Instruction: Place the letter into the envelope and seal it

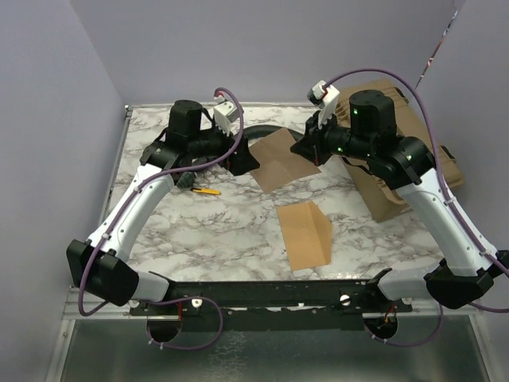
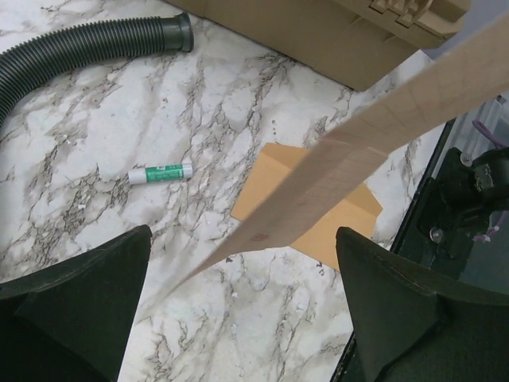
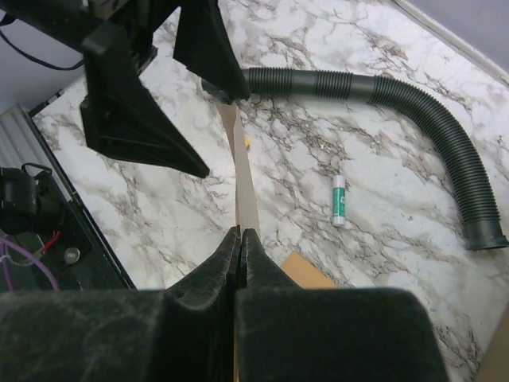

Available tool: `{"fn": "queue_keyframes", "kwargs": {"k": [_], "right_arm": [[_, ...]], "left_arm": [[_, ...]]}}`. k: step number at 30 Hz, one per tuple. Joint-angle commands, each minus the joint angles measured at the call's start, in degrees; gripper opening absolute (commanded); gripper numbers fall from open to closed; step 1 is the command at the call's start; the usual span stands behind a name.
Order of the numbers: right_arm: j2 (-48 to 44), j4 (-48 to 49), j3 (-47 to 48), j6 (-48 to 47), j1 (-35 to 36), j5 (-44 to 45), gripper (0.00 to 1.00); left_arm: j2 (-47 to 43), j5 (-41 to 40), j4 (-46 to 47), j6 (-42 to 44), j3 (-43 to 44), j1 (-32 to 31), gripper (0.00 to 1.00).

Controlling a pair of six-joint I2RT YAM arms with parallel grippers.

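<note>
- Letter (image 1: pixel 278 159) paper is seen as a flat, pale peach-tan rectangle with no flap. It is held up off the table (image 1: pixel 199 231), in the air between the two grippers.
- In the left wrist view the sheet is shown nearly edge-on, as a long slanted strip running from upper right to lower left. A faint grid of fine lines is visible on its face.
- The right gripper (image 3: pixel 240 232) is pressed together on one edge of the letter, so that the thin sheet is pinched between its two fingers.
- The left gripper (image 2: pixel 243 231) is spread wide. The far end of the letter is placed between its fingers, and a gap can be seen on each side in the left wrist view.
- The envelope (image 1: pixel 305 231) is laid flat on the marble-patterned table, nearer the arm bases than the raised letter. It is a darker kraft brown, and one side panel is folded up.
- In the left wrist view the envelope is partly covered by the letter that hangs above it.
- A green and white glue stick (image 2: pixel 161 173) is laid on the table, apart from the envelope.
- A dark ribbed hose (image 3: pixel 413 111) is curved across the far part of the table.
- A tan case (image 2: pixel 318 32) is set at the table's right side.
</note>
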Motion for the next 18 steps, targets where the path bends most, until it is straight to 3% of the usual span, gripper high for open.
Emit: {"fn": "queue_keyframes", "kwargs": {"k": [1,8,11,15,18], "right_arm": [[-0.4,-3.8,2.3,-1.9,-0.1,0.0,0.00],[0.3,-2.2,3.9,-0.4,-0.1,0.4,0.00],[0.2,-0.8,3.3,0.3,-0.1,-0.4,0.00],[0.4,0.0,2.9,0.5,-0.1,-0.8,0.00],[0.5,1.1,2.2,0.5,-0.1,-1.6,0.00]], "left_arm": [[3.0,5.2,1.3,1.2,3.7,0.4,0.95],[5.8,20.0,1.6,0.8,3.4,2.1,0.46],[6.9,22.7,3.2,-1.5,3.4,2.5,0.31],[7.9,24.1,5.3,-4.3,4.2,2.4,0.03],[8.0,24.0,6.8,-6.2,3.5,2.4,0.00]]}}
